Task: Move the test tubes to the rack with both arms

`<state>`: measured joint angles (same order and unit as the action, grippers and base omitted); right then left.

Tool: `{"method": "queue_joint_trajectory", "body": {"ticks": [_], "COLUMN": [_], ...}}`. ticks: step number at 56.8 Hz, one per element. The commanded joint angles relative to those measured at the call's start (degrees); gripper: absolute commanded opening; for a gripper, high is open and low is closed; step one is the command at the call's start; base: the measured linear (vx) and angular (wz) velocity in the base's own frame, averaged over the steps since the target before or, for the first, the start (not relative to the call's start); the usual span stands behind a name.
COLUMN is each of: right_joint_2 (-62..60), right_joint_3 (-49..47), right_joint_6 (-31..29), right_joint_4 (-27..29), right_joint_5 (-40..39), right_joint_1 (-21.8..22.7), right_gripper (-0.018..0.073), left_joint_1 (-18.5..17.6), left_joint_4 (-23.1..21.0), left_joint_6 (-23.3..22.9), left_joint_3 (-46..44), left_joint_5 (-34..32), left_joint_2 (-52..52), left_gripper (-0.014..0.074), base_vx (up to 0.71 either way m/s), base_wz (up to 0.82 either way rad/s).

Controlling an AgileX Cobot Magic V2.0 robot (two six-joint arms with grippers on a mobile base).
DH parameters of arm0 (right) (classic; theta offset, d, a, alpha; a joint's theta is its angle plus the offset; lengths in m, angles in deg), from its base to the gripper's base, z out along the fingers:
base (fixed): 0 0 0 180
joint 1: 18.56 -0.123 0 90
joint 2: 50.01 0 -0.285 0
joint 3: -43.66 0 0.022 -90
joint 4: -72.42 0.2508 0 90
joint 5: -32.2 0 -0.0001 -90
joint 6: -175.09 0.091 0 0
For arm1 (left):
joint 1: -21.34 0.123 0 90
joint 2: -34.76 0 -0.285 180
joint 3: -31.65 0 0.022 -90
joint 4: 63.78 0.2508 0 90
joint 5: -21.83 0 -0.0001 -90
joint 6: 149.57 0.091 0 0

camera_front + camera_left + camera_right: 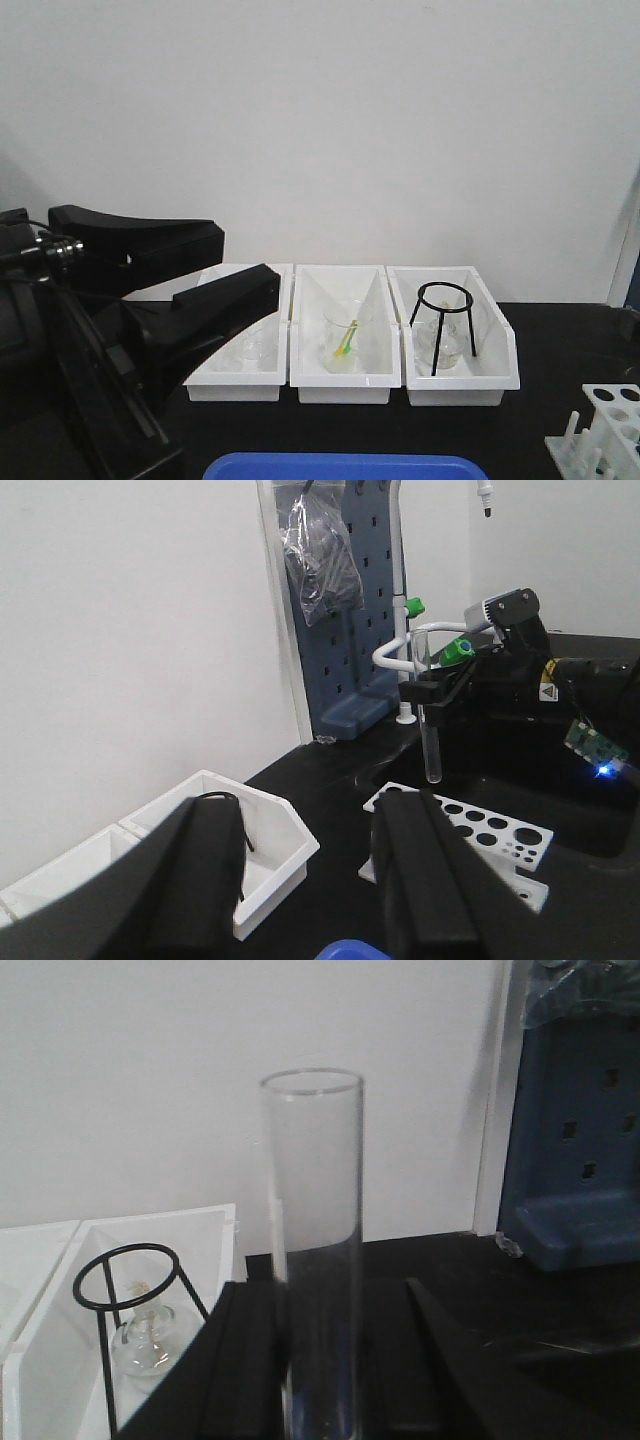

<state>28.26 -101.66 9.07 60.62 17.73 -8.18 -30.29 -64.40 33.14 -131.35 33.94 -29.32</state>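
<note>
One clear test tube (315, 1250) stands upright between my right gripper's black fingers (250, 1360), open end up. My right gripper (325, 1295) is shut on it. From the left wrist view, the same test tube (428, 705) hangs with its round bottom just above the far edge of the white rack (480, 832); the right gripper (432, 693) grips it mid-length. The rack (612, 425) sits at the table's right front edge. My left gripper (245, 258) hovers open in front of the bins with nothing between its wedge fingers (430, 880).
Three white bins (345, 385) stand in a row at the back; the middle one holds a beaker (342, 345), the right one a black wire tripod (443, 325). A blue tray (345, 467) lies at the front edge. A blue pegboard (345, 620) and white tap (400, 630) stand behind the rack.
</note>
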Motion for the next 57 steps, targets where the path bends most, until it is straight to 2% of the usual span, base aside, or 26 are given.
{"method": "queue_joint_trajectory", "body": {"ticks": [1, 10, 16, 48, 57], "right_joint_2": [-1.88, -2.48, -2.48, 8.62, 10.52], "right_joint_3": [0.37, 10.16, 14.65, 15.32, 15.32], "right_joint_6": [-0.43, -0.56, -0.56, -0.29, -0.19], "right_joint_4": [-0.31, -0.19, -0.19, -0.3, -0.35], "right_joint_5": [-6.98, -21.93, -28.45, -41.32, -41.95], "right_joint_1": [1.34, 5.82, 8.21, 8.65, 8.48], "right_gripper": [-0.0007, -0.0007, -0.0007, -0.0004, -0.0004], "left_joint_1": [-0.29, -0.29, -0.29, -0.29, -0.29], "left_joint_4": [0.1, 0.17, 0.17, -0.01, -0.01], "left_joint_6": [-0.3, -0.3, -0.3, -0.3, -0.3], "left_joint_3": [-2.12, -2.06, -2.06, -2.06, -2.06], "left_joint_5": [-4.36, -3.88, -3.61, -2.01, -1.9], "left_joint_2": [0.79, 0.79, 0.79, 0.71, 0.71], "left_gripper": [0.0426, 0.0426, 0.0426, 0.0426, 0.0426], "base_vx": [0.0, 0.0, 0.0, 0.0, 0.0], "base_wz": [0.0, 0.0, 0.0, 0.0, 0.0]}}
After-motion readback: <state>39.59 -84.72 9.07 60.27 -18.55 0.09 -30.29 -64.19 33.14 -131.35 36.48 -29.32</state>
